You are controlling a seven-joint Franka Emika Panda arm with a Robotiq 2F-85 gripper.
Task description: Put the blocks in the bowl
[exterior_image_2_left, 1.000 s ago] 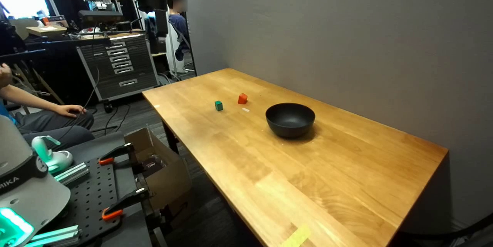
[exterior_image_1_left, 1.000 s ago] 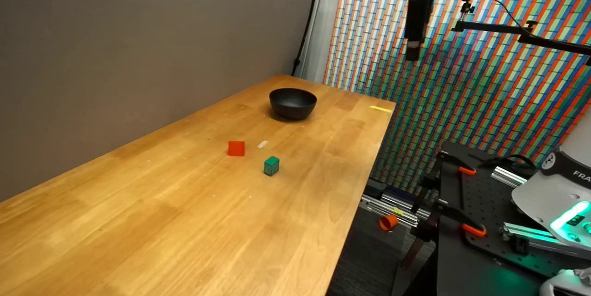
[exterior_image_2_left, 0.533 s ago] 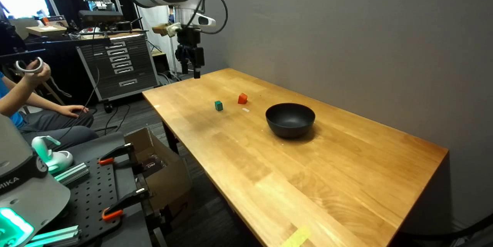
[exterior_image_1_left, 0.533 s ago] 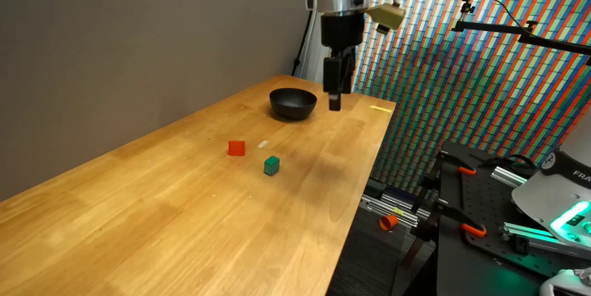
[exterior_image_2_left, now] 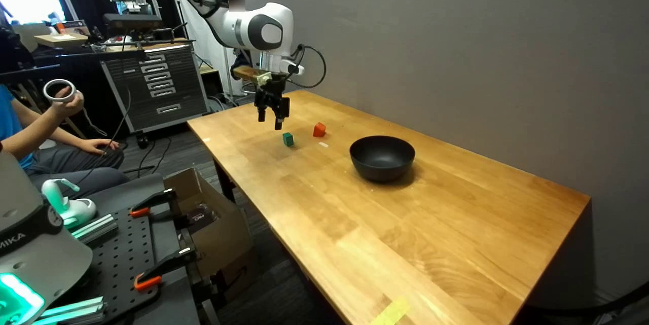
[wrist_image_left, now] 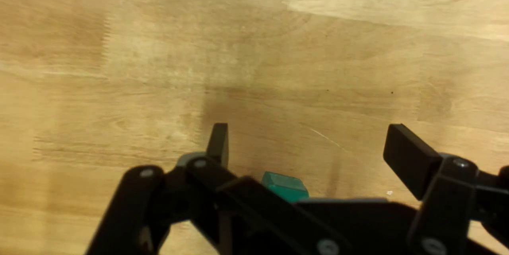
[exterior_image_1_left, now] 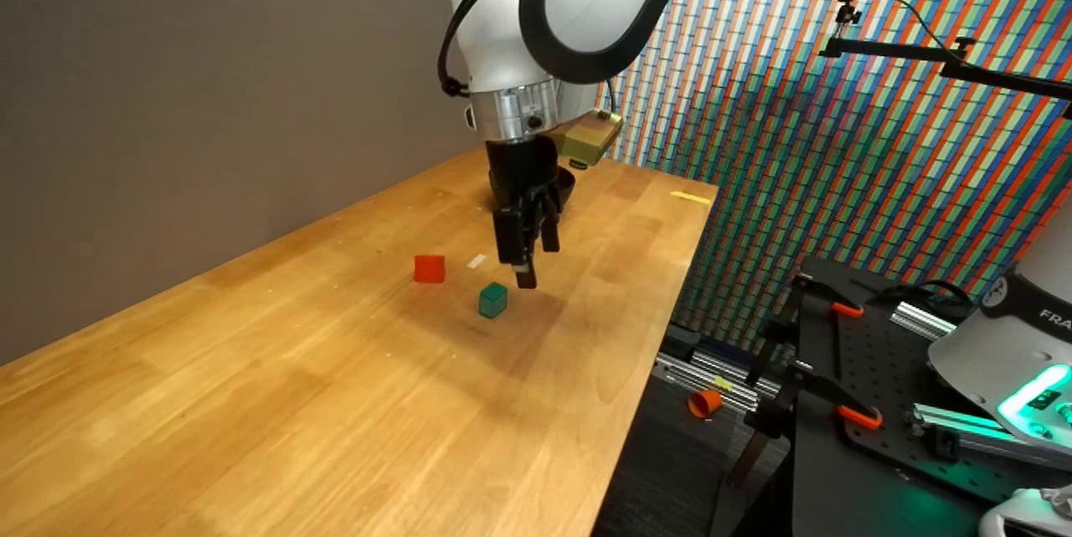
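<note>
The green block [exterior_image_1_left: 492, 301] and the red block [exterior_image_1_left: 430, 269] lie apart on the wooden table; in an exterior view they also show as green block [exterior_image_2_left: 288, 139] and red block [exterior_image_2_left: 319, 130]. The black bowl [exterior_image_2_left: 381, 170] stands upright; in an exterior view it is mostly hidden behind the gripper [exterior_image_1_left: 538, 261]. The gripper hangs above the table close to the green block, open and empty. In the wrist view the gripper [wrist_image_left: 308, 145] has its fingers wide apart, and the green block [wrist_image_left: 285, 187] shows low between them, partly covered by the gripper. The red block is out of the wrist view.
A grey wall [exterior_image_2_left: 456, 61] runs along the table's long side. A small pale tape strip [exterior_image_1_left: 476, 261] lies near the blocks and yellow tape [exterior_image_2_left: 391, 312] near the table's end. A seated person [exterior_image_2_left: 50, 127] holds a ringed controller beside the robot base.
The arm has swung in and come down from high above, bringing the gripper close over the green block. The blocks and bowl have not moved. The person's hand with the controller has risen.
</note>
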